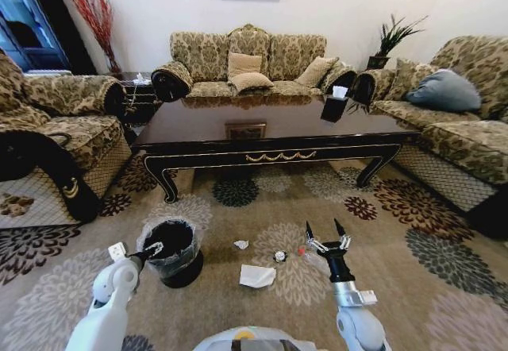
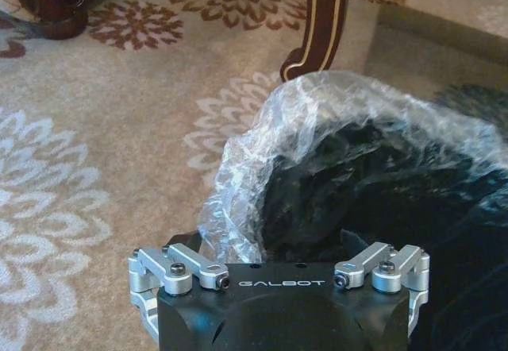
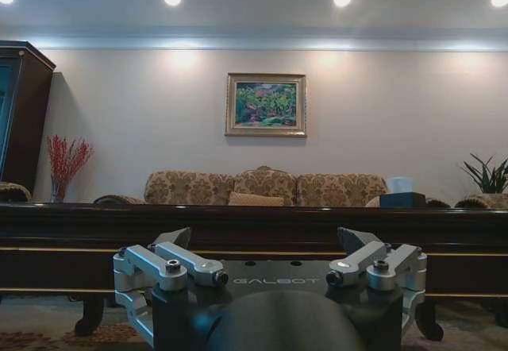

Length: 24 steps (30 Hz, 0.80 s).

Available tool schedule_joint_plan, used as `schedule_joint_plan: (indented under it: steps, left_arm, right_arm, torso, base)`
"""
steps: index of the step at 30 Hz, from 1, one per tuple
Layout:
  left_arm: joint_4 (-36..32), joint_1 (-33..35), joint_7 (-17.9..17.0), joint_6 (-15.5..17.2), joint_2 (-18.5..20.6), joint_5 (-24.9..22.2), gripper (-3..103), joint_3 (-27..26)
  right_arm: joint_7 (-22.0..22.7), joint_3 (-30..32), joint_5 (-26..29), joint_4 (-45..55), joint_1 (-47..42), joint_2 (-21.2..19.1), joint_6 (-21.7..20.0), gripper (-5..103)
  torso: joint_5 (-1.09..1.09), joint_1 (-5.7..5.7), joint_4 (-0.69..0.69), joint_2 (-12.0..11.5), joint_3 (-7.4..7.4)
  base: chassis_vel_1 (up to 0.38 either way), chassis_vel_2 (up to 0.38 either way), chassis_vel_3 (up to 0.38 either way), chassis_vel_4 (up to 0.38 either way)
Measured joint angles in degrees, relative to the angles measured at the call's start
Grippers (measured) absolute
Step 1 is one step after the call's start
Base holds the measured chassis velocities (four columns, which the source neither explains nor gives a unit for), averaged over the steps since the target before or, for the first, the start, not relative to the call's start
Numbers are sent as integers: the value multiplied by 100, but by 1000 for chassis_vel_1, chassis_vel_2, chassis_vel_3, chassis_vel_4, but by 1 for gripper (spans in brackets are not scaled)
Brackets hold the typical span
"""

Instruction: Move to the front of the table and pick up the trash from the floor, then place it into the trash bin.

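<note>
The right gripper [image 1: 327,235] stands low with its fingers spread wide, likely to take the trash: a red-capped bottle [image 1: 303,250] just beside it and a napkin [image 1: 256,276] farther left, while the left gripper [image 1: 149,250], also wide open, hangs over the bin [image 1: 170,253].

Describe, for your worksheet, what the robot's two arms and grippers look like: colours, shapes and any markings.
Both arms are smooth, rounded white shells. The right gripper has a black wrist section, silver metal linkages and two slim, pointed black fingers. The left gripper is built alike, dark with silver parts. Seen close in the wrist views, each gripper has a black body lettered GALBOT in pale letters, flanked by silver hinged links with dark bolts.
</note>
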Motion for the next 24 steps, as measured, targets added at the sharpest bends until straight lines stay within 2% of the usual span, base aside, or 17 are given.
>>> schedule_joint_plan:
  steps: [4, 7, 9, 11, 12, 13, 14, 16, 19, 22, 24]
  left_arm:
    - [187, -107, 13, -23, 2, 34, 95, 23]
    - [309, -187, 21, -42, 4, 35, 79, 31]
    - [320, -193, 23, -42, 4, 36, 79, 33]
    - [343, -202, 28, -44, 3, 37, 69, 42]
    - [347, -203, 30, -45, 3, 40, 69, 47]
    - [354, -202, 37, -45, 6, 55, 57, 55]
    - [354, -202, 37, -45, 6, 55, 57, 55]
    - [355, -191, 51, -45, 23, 85, 47, 58]
    - [348, -160, 77, -46, 49, 116, 41, 52]
    - [319, -101, 103, -42, 95, 186, 25, 24]
    - [304, -75, 122, -39, 118, 211, 25, 12]
  right_arm:
    - [0, 5, -1, -13, -3, -4, 12, 100]
    - [0, 4, -8, -23, -7, -3, 23, 100]
    - [0, 4, -8, -24, -7, -3, 24, 100]
    - [0, 2, -9, -24, -6, -3, 24, 100]
    - [-1, 2, -9, -24, -4, -4, 24, 100]
    - [0, 2, -9, -24, -2, -9, 24, 100]
    - [0, 2, -9, -24, -2, -9, 24, 100]
    - [0, 2, -9, -25, -2, -13, 24, 100]
    - [0, 2, -10, -25, -4, -13, 24, 100]
    - [0, 2, -14, -32, -5, -14, 25, 100]
    - [0, 2, -18, -38, -5, -13, 27, 100]
  torso:
    - [3, 0, 0, 0, -1]
    - [6, -1, 2, 1, -2]
    - [7, -1, 2, 1, -2]
    - [6, -1, 2, 1, -2]
    - [6, -1, 2, 1, -2]
    - [5, -1, 2, 2, -2]
    - [5, -1, 2, 2, -2]
    - [2, -1, 0, 2, -2]
    - [1, -1, -3, 2, -1]
    - [-2, -1, -3, 1, 0]
    - [-3, -1, -3, 1, 0]
  base:
    - [0, 0, 0, 0]
    - [0, 0, 0, 0]
    - [0, 0, 0, 0]
    - [0, 0, 0, 0]
    - [0, 0, 0, 0]
    - [0, 0, 0, 0]
    - [0, 0, 0, 0]
    - [0, 0, 0, 0]
    - [0, 0, 0, 0]
    - [0, 0, 0, 0]
    - [0, 0, 0, 0]
